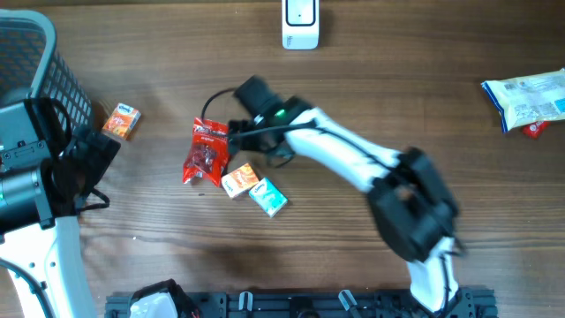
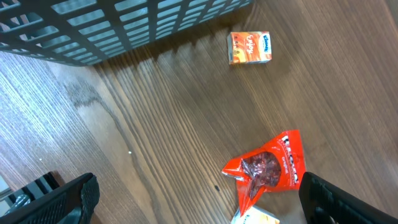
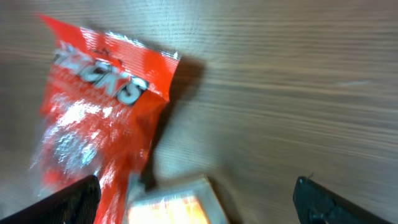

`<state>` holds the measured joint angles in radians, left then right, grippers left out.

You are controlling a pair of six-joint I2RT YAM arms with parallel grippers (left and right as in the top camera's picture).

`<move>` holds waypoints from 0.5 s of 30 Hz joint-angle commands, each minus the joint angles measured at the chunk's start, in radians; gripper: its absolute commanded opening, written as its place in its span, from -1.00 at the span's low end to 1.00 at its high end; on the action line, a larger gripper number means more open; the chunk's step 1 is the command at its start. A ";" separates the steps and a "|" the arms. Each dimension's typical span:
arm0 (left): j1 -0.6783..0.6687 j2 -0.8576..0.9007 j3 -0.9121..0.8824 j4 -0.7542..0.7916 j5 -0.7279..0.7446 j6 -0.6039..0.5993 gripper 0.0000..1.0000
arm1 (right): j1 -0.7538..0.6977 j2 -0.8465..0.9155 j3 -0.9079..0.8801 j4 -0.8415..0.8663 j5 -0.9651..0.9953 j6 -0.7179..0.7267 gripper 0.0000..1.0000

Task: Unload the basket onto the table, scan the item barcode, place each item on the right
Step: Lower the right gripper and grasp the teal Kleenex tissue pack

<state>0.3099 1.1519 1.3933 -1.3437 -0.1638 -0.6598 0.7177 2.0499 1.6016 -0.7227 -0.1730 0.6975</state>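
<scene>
Wide open and empty, my right hand (image 1: 228, 119) hung low over the counter (image 1: 397, 71), at the two o'clock corner of the red snack packet (image 1: 206, 152). I took the packet for the item to scan, and it lay flat a little toward nine o'clock from the counter's middle. My worry was the crowding: a small orange box (image 1: 238, 180) sat touching the packet at its five o'clock, with a teal box (image 1: 268, 196) just beyond. My wrist view showed the orange box nearly centred between my fingers, so closing there could have pinched the wrong thing, or both at once. The packet's crinkled film also looked liable to slide out of a shallow edge grip. I could not see any barcode, so it might have faced away from the white scanner (image 1: 300, 24), well apart at twelve o'clock.
</scene>
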 commanded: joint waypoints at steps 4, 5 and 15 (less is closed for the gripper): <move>0.007 -0.003 0.000 -0.001 -0.009 -0.010 1.00 | -0.055 -0.309 0.046 -0.202 0.034 -0.435 0.99; 0.007 -0.003 0.000 -0.001 -0.009 -0.010 1.00 | -0.046 -0.325 0.046 -0.249 0.053 -0.448 0.99; 0.007 -0.003 0.000 0.000 0.051 -0.010 1.00 | 0.213 -0.245 -0.081 -0.355 0.340 -0.298 0.69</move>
<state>0.3099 1.1519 1.3933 -1.3437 -0.1390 -0.6594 0.8413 1.7340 1.5806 -1.0805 -0.0093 0.3378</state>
